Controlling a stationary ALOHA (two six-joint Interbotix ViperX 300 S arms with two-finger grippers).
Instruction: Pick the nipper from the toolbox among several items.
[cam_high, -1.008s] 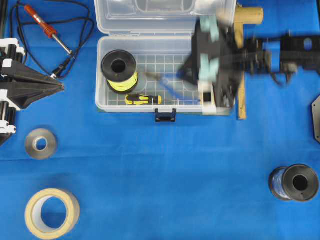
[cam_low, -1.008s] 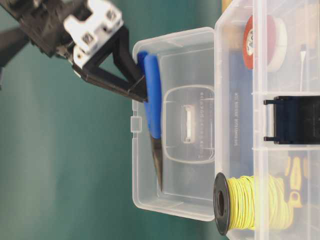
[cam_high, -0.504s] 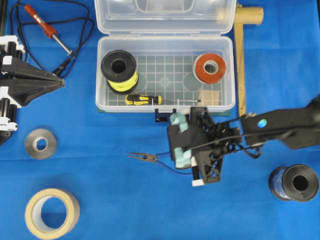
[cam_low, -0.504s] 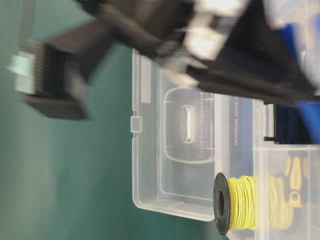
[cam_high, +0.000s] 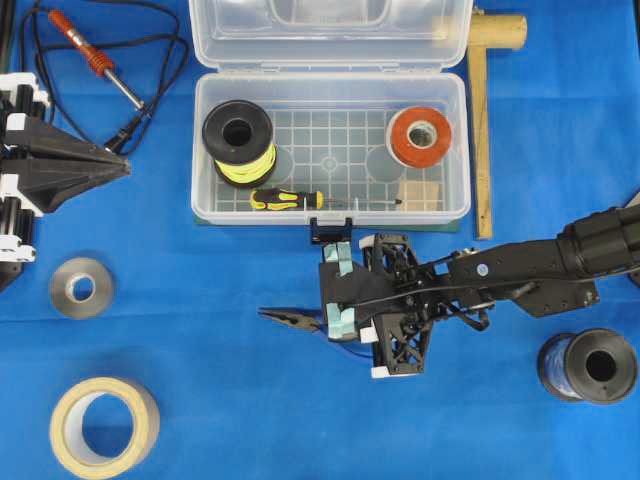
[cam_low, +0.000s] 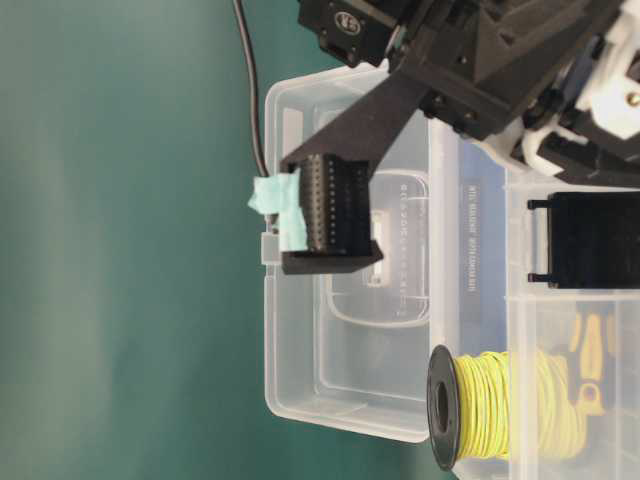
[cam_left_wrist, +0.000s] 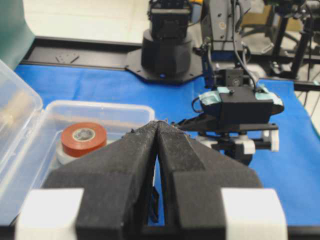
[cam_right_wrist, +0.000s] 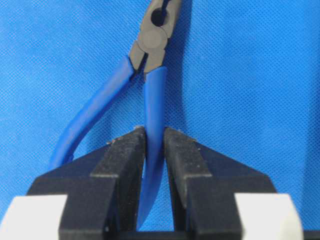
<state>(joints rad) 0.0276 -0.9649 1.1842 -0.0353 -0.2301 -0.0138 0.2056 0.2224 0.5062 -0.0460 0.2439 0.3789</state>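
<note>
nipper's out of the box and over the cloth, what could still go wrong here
The right gripper pinches only one blue handle of the nipper; the other handle splays free, so the tool could pivot or slip in the grip. In the overhead view the dark jaws of the nipper stick out sideways past the gripper, near the blue cloth, so the tip might snag the fabric if it is lowered unevenly.

blue table (cam_high: 200, 400), toolbox (cam_high: 455, 150), tape rolls (cam_high: 105, 425)
</note>
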